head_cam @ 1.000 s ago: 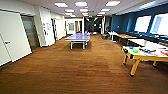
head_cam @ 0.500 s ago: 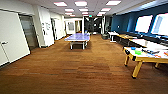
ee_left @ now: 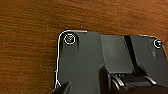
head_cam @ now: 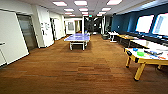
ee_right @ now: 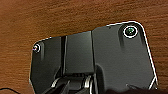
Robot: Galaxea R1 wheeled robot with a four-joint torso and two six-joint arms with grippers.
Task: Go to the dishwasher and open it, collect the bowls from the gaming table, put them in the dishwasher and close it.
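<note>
Hand states cannot be told on either arm: both wrist views look down past the robot's dark plate onto brown wood-grain floor (ee_left: 27,45), and the fingers cannot be made out. From the head view, an open office hall stretches ahead. At the right edge stands the gaming table (head_cam: 146,58), white-topped with a yellow and black edge and yellow legs, its long axis running from the near corner away toward the right, partly cut off by the frame. On its top lie small bright items, among them a green one (head_cam: 140,53) and a blue one (head_cam: 135,49), possibly the bowls, though their shapes are too blurred to tell. Farther down the hall, near the middle, a blue table-tennis table (head_cam: 78,38) stands lengthwise along the room. White walls line the left; dark blue walls with bright windows (head_cam: 144,23) line the right.
</note>
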